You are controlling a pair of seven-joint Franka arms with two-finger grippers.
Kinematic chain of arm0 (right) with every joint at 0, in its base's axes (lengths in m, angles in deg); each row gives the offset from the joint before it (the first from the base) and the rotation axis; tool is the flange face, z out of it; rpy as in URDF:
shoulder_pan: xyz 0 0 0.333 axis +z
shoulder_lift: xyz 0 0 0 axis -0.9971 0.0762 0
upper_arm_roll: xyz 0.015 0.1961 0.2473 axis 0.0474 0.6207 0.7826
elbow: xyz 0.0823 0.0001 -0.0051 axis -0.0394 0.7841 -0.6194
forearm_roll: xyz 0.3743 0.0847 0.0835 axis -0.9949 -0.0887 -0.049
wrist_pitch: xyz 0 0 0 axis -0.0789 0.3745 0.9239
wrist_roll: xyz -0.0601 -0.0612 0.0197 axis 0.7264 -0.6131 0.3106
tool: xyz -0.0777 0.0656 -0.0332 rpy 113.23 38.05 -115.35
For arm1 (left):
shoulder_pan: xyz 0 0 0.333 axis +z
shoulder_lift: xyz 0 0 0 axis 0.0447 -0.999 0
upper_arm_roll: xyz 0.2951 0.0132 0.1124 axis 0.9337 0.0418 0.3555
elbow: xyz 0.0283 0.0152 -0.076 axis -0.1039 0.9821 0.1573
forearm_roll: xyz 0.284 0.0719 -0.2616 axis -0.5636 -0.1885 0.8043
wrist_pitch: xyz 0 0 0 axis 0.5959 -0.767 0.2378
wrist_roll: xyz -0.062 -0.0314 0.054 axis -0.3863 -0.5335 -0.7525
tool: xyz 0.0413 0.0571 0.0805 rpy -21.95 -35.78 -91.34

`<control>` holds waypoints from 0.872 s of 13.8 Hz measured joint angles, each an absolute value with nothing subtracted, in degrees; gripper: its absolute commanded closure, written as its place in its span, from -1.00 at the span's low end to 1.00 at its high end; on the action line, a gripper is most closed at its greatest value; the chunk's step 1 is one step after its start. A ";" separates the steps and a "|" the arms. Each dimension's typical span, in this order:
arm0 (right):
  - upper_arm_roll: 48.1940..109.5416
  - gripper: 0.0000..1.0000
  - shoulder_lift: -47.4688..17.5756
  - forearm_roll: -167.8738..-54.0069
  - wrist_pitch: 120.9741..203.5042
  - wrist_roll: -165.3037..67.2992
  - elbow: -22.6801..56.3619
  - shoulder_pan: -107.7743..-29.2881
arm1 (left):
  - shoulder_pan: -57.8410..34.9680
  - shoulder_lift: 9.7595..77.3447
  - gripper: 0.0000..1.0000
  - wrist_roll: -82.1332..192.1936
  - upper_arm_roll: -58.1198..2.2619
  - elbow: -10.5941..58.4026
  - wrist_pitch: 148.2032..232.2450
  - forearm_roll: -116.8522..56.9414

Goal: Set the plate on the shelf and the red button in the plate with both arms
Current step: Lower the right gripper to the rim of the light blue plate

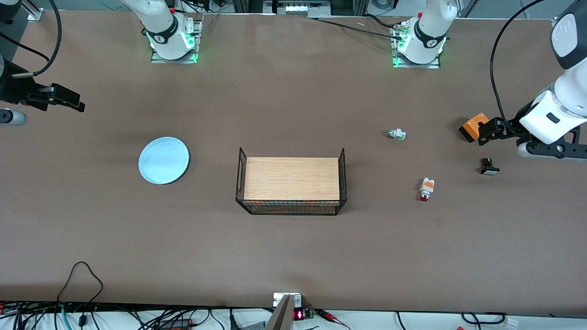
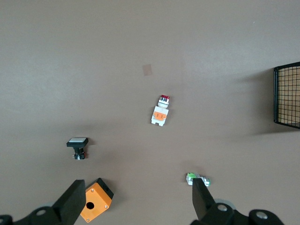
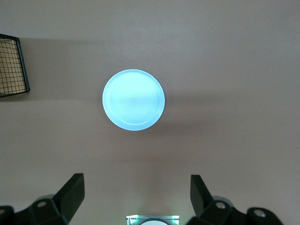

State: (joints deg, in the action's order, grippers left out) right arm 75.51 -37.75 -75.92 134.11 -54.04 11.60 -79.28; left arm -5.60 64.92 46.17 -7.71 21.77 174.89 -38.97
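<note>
Zero steps done: nothing lifted, nothing placed, both placements left. Counting near to far in the front view:

- One red button [image 1: 426, 188], lying loose on the table at mid-height of the frame, toward the left arm's end.
- One wire basket [image 1: 291, 208] with a wooden board [image 1: 291, 178], centre frame, nothing on it.
- One black push-button [image 1: 489, 167].
- One plate [image 1: 163, 160], flat on the table at mid-height, toward the right arm's end.
- One green-tipped part [image 1: 396, 134].
- One orange box [image 1: 474, 126].

Two claws, both released and empty. Left gripper [image 1: 486, 133] over the table at the orange box. Right gripper [image 1: 69, 98] over bare table, left frame edge.
</note>
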 measured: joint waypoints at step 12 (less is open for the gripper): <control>77.37 -1.00 -33.14 -72.57 138.71 -54.19 12.29 -77.73 | -5.54 64.92 -1.00 46.16 -7.53 21.77 174.57 -38.97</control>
State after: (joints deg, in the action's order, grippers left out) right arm 77.37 -33.14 -72.57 138.71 -54.19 12.29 -77.73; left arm -5.54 64.92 46.16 -7.53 21.77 174.57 -38.97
